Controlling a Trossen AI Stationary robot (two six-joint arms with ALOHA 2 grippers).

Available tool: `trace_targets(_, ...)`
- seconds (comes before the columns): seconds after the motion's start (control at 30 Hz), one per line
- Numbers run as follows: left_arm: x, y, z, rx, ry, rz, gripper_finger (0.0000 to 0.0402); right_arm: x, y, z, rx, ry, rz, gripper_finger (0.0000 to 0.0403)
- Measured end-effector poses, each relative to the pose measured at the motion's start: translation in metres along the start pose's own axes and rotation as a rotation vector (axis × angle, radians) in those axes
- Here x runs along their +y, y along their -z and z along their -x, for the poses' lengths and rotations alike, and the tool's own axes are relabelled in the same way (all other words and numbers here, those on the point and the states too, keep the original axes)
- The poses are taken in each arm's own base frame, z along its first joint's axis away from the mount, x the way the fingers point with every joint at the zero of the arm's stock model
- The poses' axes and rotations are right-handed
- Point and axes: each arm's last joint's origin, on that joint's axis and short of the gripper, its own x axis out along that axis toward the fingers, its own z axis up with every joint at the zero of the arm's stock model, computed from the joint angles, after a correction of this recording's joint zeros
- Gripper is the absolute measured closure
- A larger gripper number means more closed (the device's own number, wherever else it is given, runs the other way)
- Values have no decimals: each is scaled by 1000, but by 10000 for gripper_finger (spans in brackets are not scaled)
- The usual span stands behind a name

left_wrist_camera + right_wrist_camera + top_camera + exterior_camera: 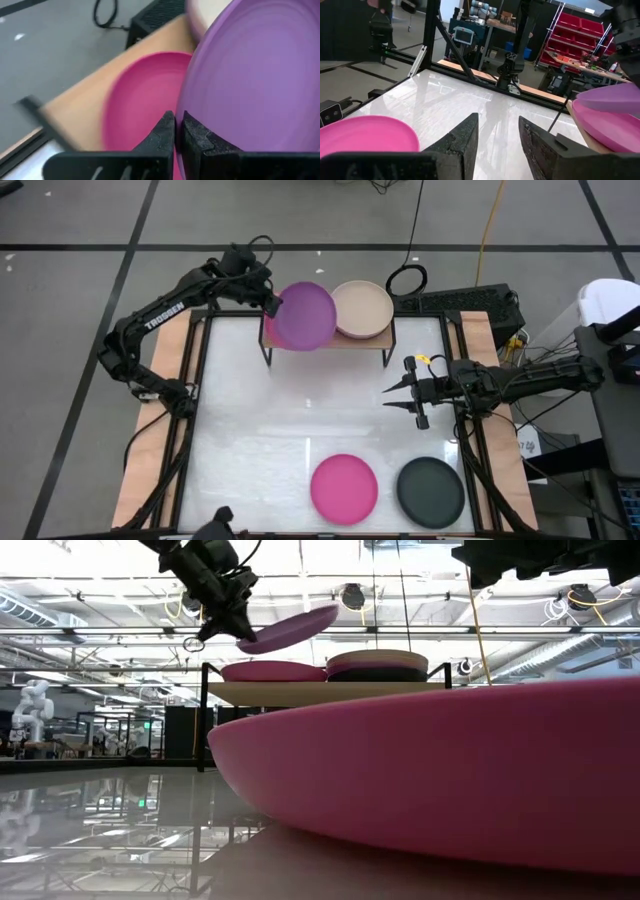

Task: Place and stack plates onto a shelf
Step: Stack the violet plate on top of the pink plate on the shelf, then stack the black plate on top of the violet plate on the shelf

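Left end effector [270, 302]: clamped on the purple plate's [305, 316] rim
Relation: plate hangs tilted, directly above pink plate [272, 671] on shelf [330, 343]
Right end effector [388, 397]: fingers apart, empty, over the table [260, 430]

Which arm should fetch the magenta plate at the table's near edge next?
Right. Its hand is open and empty above the table, nearer the round matte magenta pink plate. The left hand is shut on the round matte purple plate over the wooden-topped shelf.
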Motion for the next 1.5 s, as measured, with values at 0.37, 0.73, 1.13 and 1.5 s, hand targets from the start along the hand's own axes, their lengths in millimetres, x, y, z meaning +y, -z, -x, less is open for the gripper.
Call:
trace_targets(0.37, 26, 2, 3, 39, -65, 116, 391, 0, -1, 0, -8, 2, 4, 277)
trace_targets(0.73, 44, 8, -29, 147, -98, 163, 355, 0, -1, 0, -8, 2, 2, 277)
trace_targets(1.13, 48, 7, -27, 142, -103, 126, 296, 1, 5, 0, -2, 0, 6, 277)
trace_targets(1.5, 13, -22, 43, -216, -56, -73, 291, 2, 7, 0, 8, -2, 2, 277)
